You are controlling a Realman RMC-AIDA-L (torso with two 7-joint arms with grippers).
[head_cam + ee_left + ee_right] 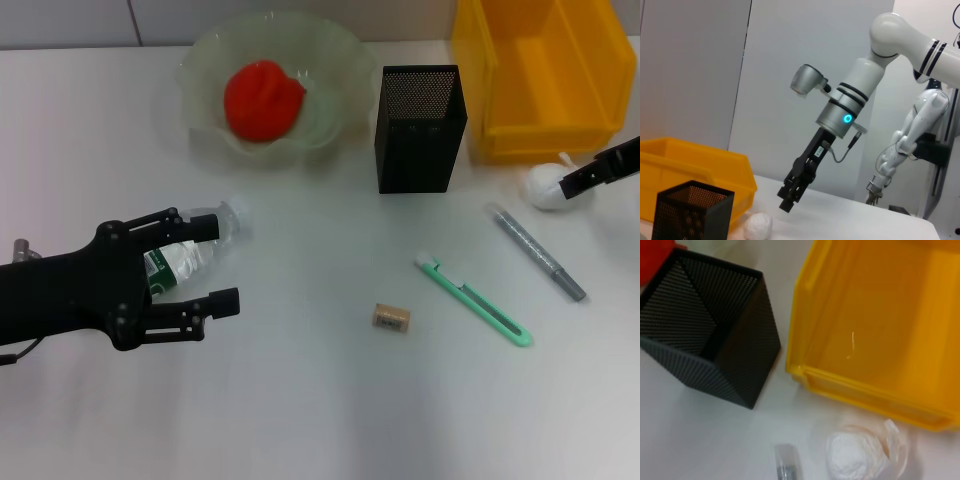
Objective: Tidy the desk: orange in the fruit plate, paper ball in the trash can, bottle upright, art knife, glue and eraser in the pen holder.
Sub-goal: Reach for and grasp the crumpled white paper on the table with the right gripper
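Note:
A clear plastic bottle (190,255) with a green label lies on its side at the left. My left gripper (222,263) is open, with its fingers well above the table, one of them over the bottle. A red-orange fruit (265,100) sits in the glass fruit plate (340,60). The white paper ball (548,185) lies in front of the yellow bin (545,75), and my right gripper (598,177) hovers just right of it. The ball also shows in the right wrist view (857,455). The green art knife (475,300), grey glue stick (537,252) and small tan eraser (391,318) lie on the table.
The black mesh pen holder (420,125) stands upright between plate and bin, and shows in the right wrist view (710,330) beside the bin (880,330). The left wrist view shows my right arm's gripper (790,197) above the ball (758,226).

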